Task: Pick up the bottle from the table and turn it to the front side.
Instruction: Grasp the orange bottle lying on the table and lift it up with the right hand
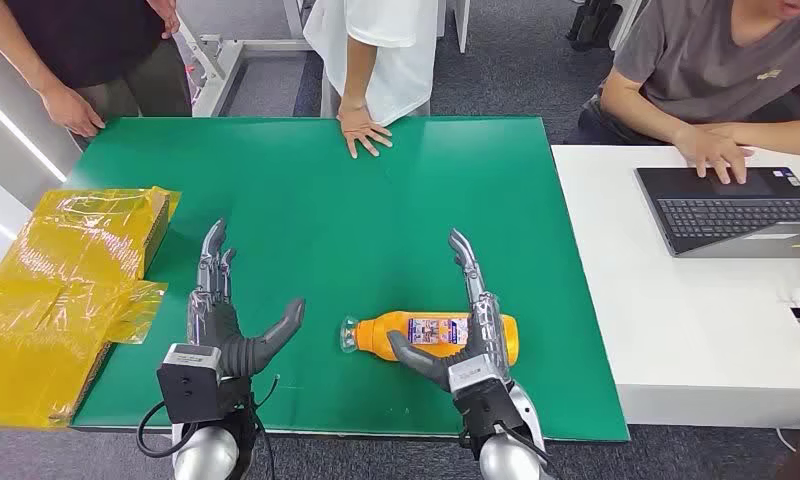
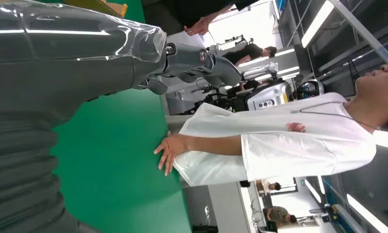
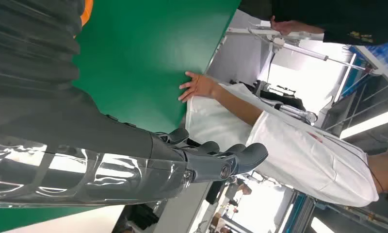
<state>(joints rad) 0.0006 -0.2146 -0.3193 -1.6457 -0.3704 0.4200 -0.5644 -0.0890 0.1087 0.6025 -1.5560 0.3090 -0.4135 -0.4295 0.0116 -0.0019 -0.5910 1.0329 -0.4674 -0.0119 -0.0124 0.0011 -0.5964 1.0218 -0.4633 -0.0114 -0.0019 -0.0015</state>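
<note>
- The orange plastic bottle with a clear cap [image 1: 431, 337] lies on its side near the front edge of the green table mat [image 1: 376, 220].
- The right hand [image 1: 468, 335] is spread wide over it, thumb in front.
- The left hand [image 1: 224, 325] is spread, holding nothing, high above bare mat beside the yellow plastic-wrapped box [image 1: 71, 270].

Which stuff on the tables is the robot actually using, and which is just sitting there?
Using for the job:
orange bottle, lying on its side on the green table
right hand, open over the bottle
left hand, open beside it

Just sitting there:
yellow plastic-wrapped box
laptop on the white table
</note>
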